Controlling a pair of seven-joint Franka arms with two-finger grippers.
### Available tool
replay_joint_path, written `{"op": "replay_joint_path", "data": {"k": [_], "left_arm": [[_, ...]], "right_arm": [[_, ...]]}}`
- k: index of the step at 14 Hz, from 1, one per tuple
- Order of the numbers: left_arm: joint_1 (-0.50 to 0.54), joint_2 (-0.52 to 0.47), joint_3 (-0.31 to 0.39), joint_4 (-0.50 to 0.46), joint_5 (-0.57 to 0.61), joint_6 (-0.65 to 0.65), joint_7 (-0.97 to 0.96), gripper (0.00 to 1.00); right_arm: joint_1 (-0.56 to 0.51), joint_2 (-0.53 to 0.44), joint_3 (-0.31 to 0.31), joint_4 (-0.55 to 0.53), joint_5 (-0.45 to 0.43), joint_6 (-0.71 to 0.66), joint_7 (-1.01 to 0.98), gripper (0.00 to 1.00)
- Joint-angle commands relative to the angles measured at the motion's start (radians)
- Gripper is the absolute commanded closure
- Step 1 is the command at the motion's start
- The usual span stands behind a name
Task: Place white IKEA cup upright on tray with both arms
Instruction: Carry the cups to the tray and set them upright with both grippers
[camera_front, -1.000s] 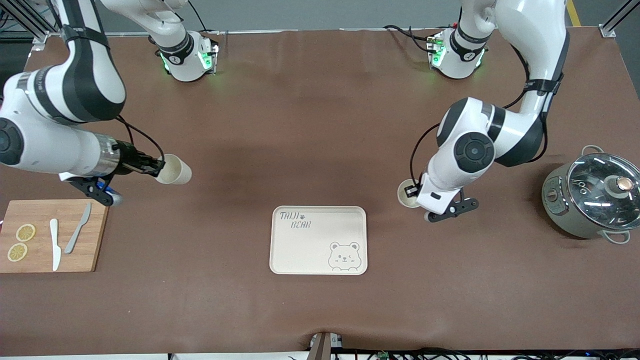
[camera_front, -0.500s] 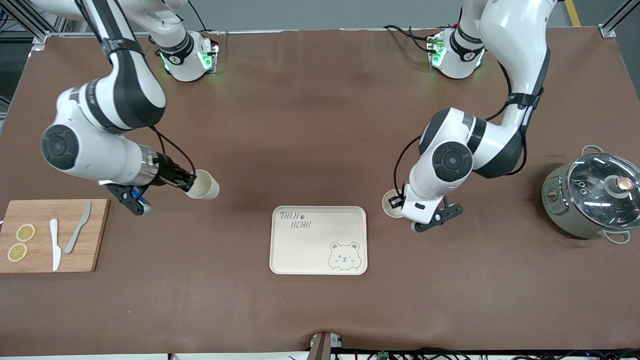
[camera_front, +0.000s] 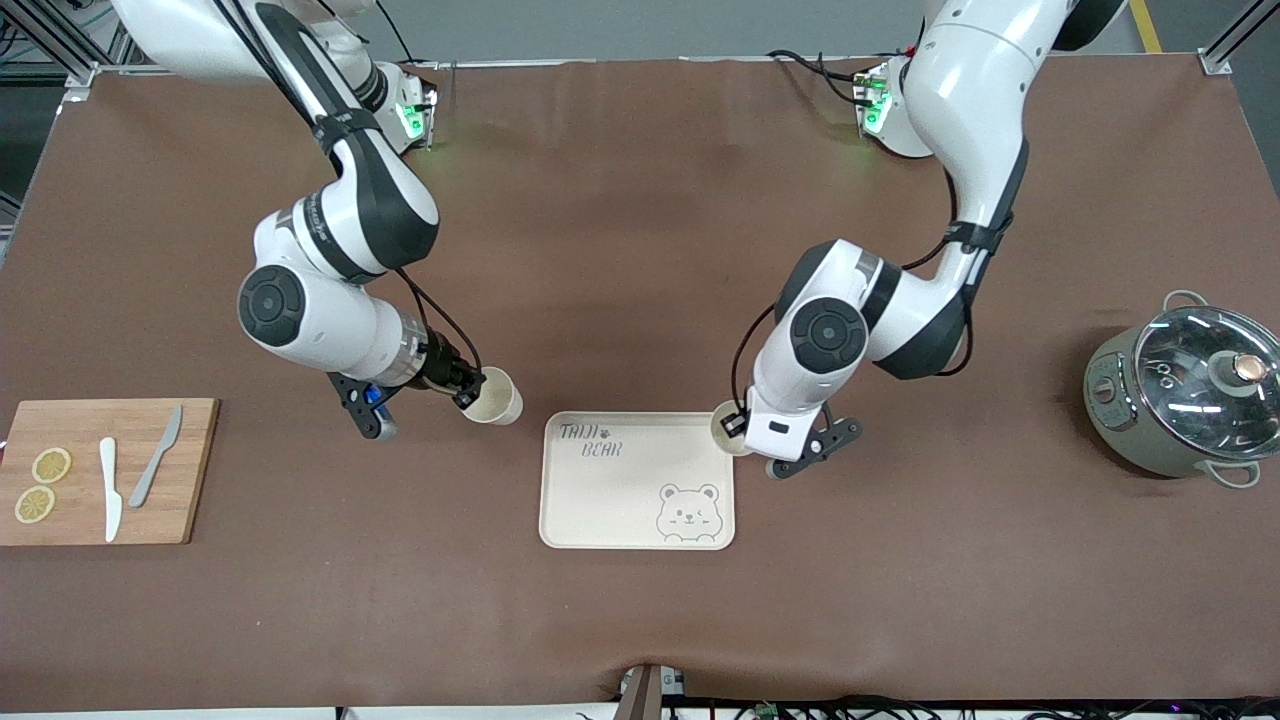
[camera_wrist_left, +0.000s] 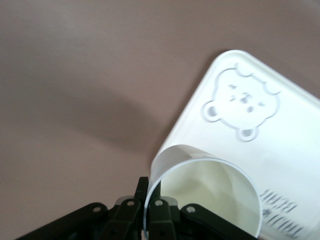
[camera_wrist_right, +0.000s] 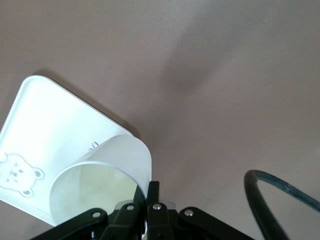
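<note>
Two white cups are held in the air. My right gripper (camera_front: 466, 392) is shut on the rim of a tilted white cup (camera_front: 493, 398) over the bare table, just off the cream bear tray (camera_front: 600, 500) toward the right arm's end. In the right wrist view the gripper (camera_wrist_right: 149, 192) pinches the cup wall (camera_wrist_right: 107, 165), with the tray (camera_wrist_right: 55, 115) below. My left gripper (camera_front: 738, 424) is shut on the rim of the other cup (camera_front: 724, 432) over the tray's edge at the left arm's end. The left wrist view shows this gripper (camera_wrist_left: 151, 189), its cup (camera_wrist_left: 210, 192) and the tray (camera_wrist_left: 280, 150).
A bamboo cutting board (camera_front: 190, 470) with lemon slices (camera_front: 42, 485), a white knife (camera_front: 109, 490) and a grey knife (camera_front: 156, 470) lies at the right arm's end. A grey pot with a glass lid (camera_front: 1190, 390) stands at the left arm's end.
Both arms have swung in toward the tray, each carrying its cup. The left arm's cup has come over the tray's edge; the right arm's cup now hangs just beside the tray.
</note>
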Motion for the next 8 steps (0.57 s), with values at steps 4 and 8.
{"op": "replay_joint_path", "data": {"k": [4, 8], "left_arm": [[-0.041, 0.107, 0.009, 0.041, -0.004, 0.149, -0.052, 1.0], [-0.043, 0.121, 0.01, 0.036, 0.005, 0.149, -0.054, 1.0]], "right_arm": [[0.085, 0.097, -0.001, 0.043, -0.003, 0.135, 0.192, 1.0], [0.108, 0.165, -0.004, 0.055, -0.003, 0.242, 0.253, 1.0]]}}
